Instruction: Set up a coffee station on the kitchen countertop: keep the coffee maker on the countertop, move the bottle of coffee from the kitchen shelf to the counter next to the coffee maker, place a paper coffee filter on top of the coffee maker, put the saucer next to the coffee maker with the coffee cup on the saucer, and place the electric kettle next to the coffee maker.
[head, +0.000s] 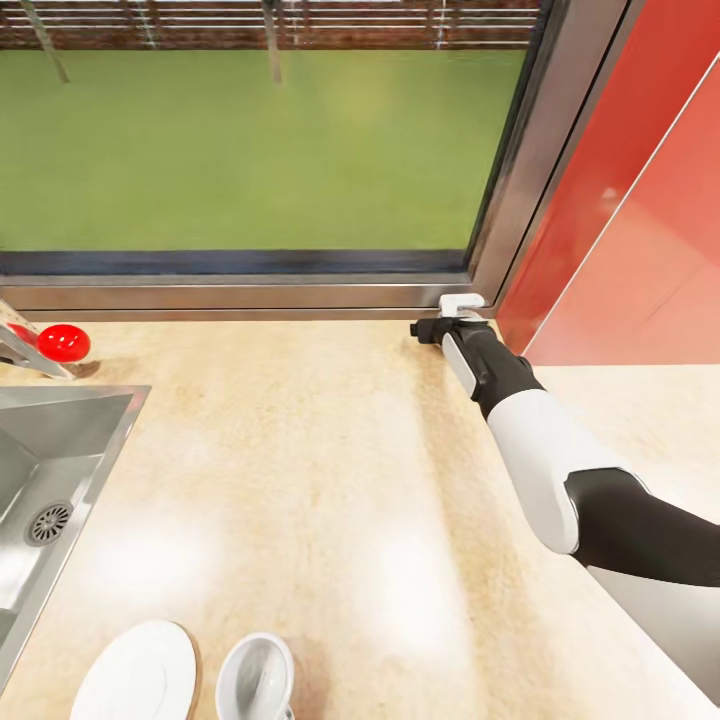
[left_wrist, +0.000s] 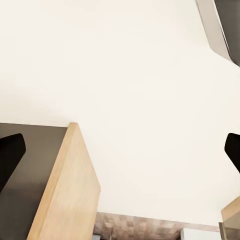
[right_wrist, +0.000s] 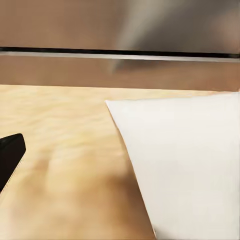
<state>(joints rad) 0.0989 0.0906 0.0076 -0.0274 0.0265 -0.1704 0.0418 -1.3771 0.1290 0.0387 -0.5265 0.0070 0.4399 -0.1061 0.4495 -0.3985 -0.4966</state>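
Clearly the job was only partly done. On the head camera, the steel sink (head: 45, 470) sat at about nine o'clock, let into the counter (head: 330, 470), with a red ball-like thing (head: 64, 343) just beyond it by the window sill. Down at seven o'clock lay the saucer (head: 135, 675), and right beside it the coffee cup (head: 255, 678), standing on the bare counter and not on the dish, so that pairing was still to be made. No coffee maker, bottle or kettle stood on this stretch of worktop, so I could not judge those steps.

The left pincer (left_wrist: 120, 150) pointed at a pale wall and a wooden panel edge, its dark fingertips far apart with nothing between them, plainly released.

Further right, at about one o'clock, the right arm reached to the back corner by the red wall, where the right pincer (head: 452, 318) met the paper coffee filter (head: 462, 300). Its own camera had the white filter (right_wrist: 185, 165) lying on the counter close ahead, beside one dark fingertip. Whether it was clenched on the paper I could not tell. The filter still had to reach the machine's top.
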